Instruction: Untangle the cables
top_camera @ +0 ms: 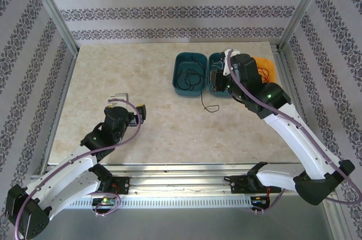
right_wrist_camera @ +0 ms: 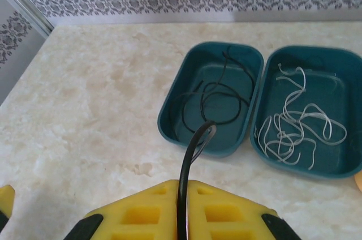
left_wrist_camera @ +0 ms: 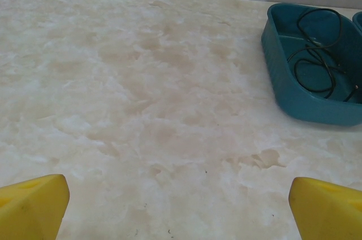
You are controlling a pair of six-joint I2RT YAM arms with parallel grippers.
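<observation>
The right gripper [right_wrist_camera: 182, 195], at the bottom centre of its wrist view, has its yellow fingers pressed together on a single black cable [right_wrist_camera: 189, 155]; the strand rises from the pinch and curls into a small loop over the near rim of a teal tray [right_wrist_camera: 167, 120] in mid-frame; inside that tray more black cables [right_wrist_camera: 220, 101] lie in loose coils; the neighbouring tray [right_wrist_camera: 317, 171], at the right of the frame, holds the white cables [right_wrist_camera: 294, 132], apart from the black. In the top view a black strand [top_camera: 205, 104] trails on the table [top_camera: 141, 70] just in front of the trays; it may be the free end of the held cable, though I cannot tell; an orange tray [top_camera: 270, 69] sits at the upper right behind the arm, its contents too small to read. The left gripper [left_wrist_camera: 178, 197] hovers over bare table at the left of the top view, jaws wide apart, holding nothing.

The step looks like putting the black strand with its own colour. To do it well, carry the pinch over the middle of the teal tray, high enough for the tail to clear the rim; lower before letting go, so the springy wire settles inside and does not drape over the wall or into the white lot; keep off the coils already there, which could snag.
</observation>
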